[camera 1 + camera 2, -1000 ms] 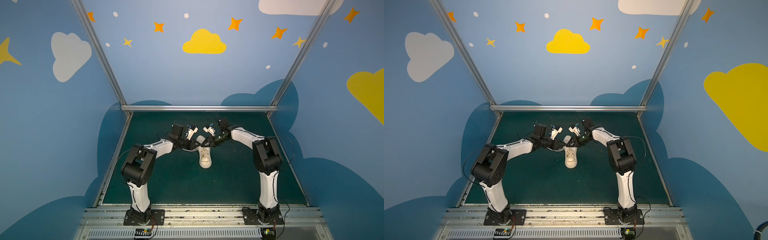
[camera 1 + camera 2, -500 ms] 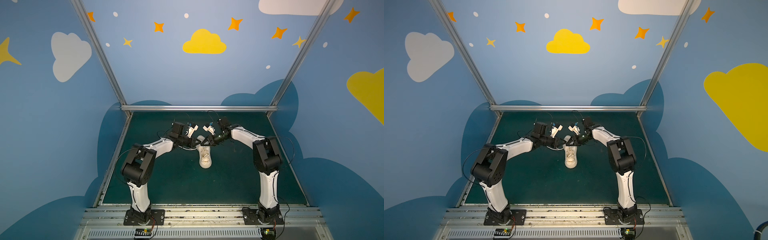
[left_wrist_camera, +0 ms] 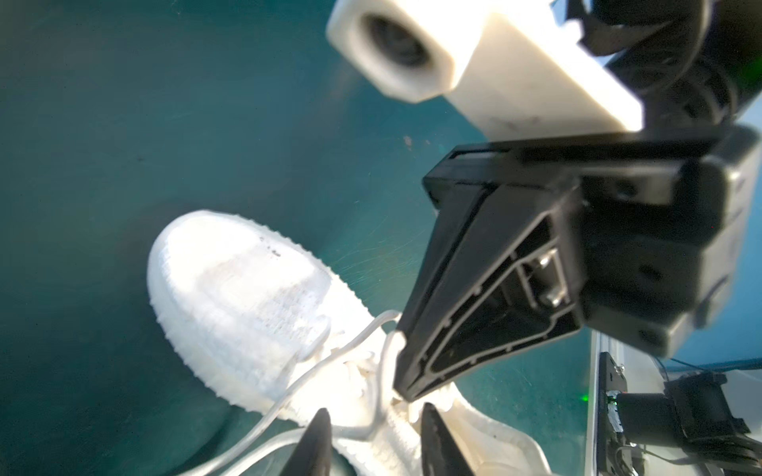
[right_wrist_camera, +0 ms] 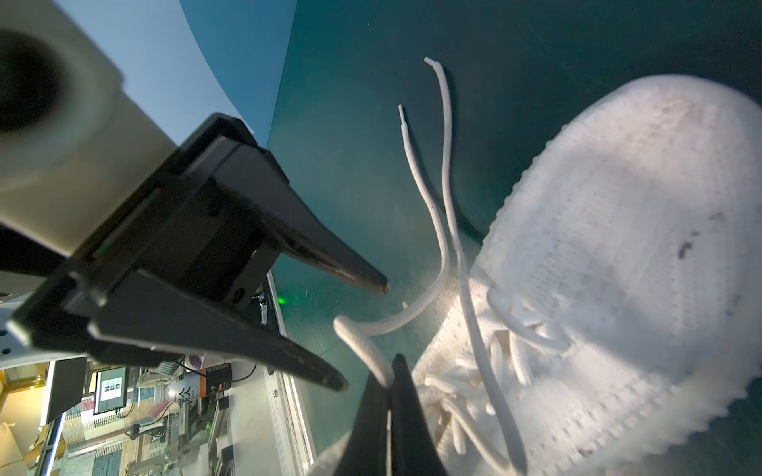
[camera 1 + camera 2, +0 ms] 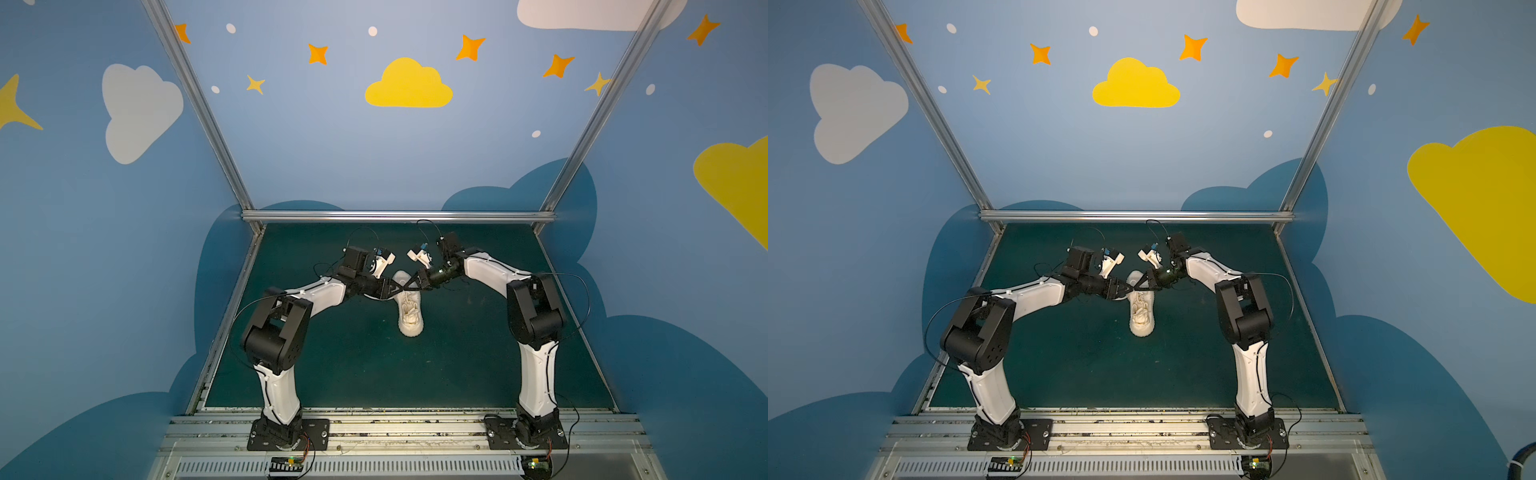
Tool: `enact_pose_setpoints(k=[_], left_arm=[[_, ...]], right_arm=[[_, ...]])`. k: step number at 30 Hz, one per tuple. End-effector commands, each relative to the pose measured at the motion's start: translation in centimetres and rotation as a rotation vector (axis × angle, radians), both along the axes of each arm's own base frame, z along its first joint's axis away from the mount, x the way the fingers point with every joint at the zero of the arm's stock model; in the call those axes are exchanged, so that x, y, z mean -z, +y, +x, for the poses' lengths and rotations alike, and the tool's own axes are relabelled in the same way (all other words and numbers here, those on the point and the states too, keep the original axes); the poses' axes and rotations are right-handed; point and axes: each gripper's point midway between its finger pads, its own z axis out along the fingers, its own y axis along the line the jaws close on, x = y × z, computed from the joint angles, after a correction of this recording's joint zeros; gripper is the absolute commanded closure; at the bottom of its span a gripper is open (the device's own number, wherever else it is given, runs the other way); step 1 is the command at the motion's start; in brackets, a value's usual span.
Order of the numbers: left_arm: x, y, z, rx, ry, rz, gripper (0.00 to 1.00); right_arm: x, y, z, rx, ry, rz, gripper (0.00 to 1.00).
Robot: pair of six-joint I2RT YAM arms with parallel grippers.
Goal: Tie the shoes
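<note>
So the shoe [image 5: 409,311] lies mid-mat [image 5: 332,365], long axis running front-to-back between both arms. The right gripper [image 4: 391,371] is pinched shut on a lace [image 4: 446,255] over its far end; the left gripper [image 4: 363,336] gapes right beside, empty.

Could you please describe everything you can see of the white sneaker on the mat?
The sneaker is off-white knit with a saw-toothed ribbed sole edge and a few dark specks on its toe. It stands upright on its sole near the middle of the dark green mat. Its laces are loose: two ends trail onto the mat beside it. The right end effector is shut on one lace; the left end effector hangs open over the lacing, jaws either side of a strand.
</note>
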Motion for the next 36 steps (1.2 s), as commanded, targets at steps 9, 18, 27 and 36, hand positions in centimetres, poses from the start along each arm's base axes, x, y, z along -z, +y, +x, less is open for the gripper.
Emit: enact_pose_setpoints(k=[9,18,27,36], left_arm=[[1.9,1.3,-0.5,0.007,-0.071,0.082,0.58],[2.6,-0.1,-0.3,0.048,-0.063,0.069,0.59],[2.2,-0.6,-0.4,0.047,-0.076,0.069,0.77],[1.1,0.1,-1.5,0.039,-0.085,0.088,0.94]], right_arm=[[-2.8,0.1,-0.1,-0.015,-0.053,0.046,1.00],[-3.0,0.2,0.0,-0.012,-0.052,0.051,1.00],[-3.1,0.1,-0.1,-0.010,-0.050,0.053,1.00],[-3.0,0.1,0.2,0.019,-0.048,0.055,1.00]])
